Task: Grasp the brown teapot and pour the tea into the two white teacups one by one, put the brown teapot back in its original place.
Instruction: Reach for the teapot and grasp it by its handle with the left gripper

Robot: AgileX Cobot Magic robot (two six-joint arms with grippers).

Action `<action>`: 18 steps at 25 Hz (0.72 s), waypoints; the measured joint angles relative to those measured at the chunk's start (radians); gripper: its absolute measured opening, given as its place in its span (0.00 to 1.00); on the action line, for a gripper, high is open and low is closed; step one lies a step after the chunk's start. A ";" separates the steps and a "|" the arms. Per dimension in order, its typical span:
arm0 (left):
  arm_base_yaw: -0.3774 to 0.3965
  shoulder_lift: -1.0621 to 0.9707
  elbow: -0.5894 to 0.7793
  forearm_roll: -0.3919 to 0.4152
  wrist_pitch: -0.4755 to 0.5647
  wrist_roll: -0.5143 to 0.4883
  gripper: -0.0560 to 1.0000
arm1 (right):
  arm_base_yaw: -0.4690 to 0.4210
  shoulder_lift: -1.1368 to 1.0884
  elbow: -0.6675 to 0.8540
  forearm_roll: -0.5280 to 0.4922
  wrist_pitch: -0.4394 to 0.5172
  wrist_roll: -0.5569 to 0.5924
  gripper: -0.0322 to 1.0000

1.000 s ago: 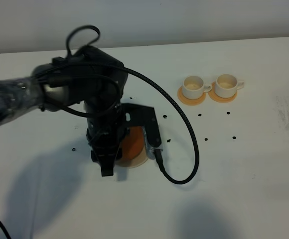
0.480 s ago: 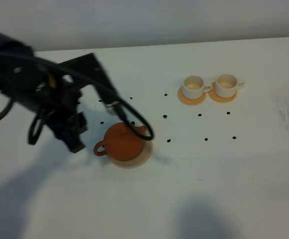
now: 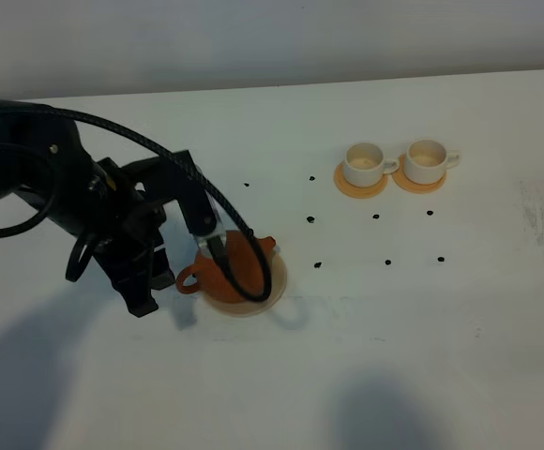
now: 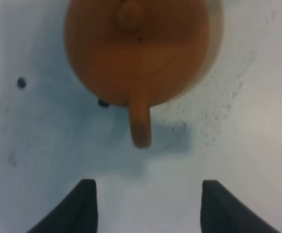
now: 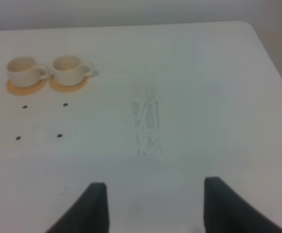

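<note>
White table (image 3: 441, 356): brown teapot (image 3: 253, 255) on its tan disc (image 3: 275, 281), not gripped. Left gripper (image 4: 148, 185) w/ fingers wide by handle (image 4: 141, 124); right gripper (image 5: 154, 183) also wide, idle. White teacups (image 3: 364, 164) filled? Cannot tell.

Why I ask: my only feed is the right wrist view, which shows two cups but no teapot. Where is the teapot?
Observer: The brown teapot stands on its tan disc, left of the cups in the high view.
Operator: Is it held?
Observer: No. The left gripper is open and stops short of the handle.
Operator: Which way does the handle point?
Observer: Straight toward the gap between the left gripper's fingers.
</note>
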 joint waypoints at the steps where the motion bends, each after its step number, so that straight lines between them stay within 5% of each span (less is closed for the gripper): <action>1: 0.000 0.012 0.000 -0.005 -0.007 0.030 0.51 | 0.000 0.000 0.000 0.000 0.000 0.000 0.45; 18: 0.000 0.100 -0.001 -0.001 -0.060 0.033 0.51 | 0.000 0.000 0.000 0.000 0.000 0.000 0.45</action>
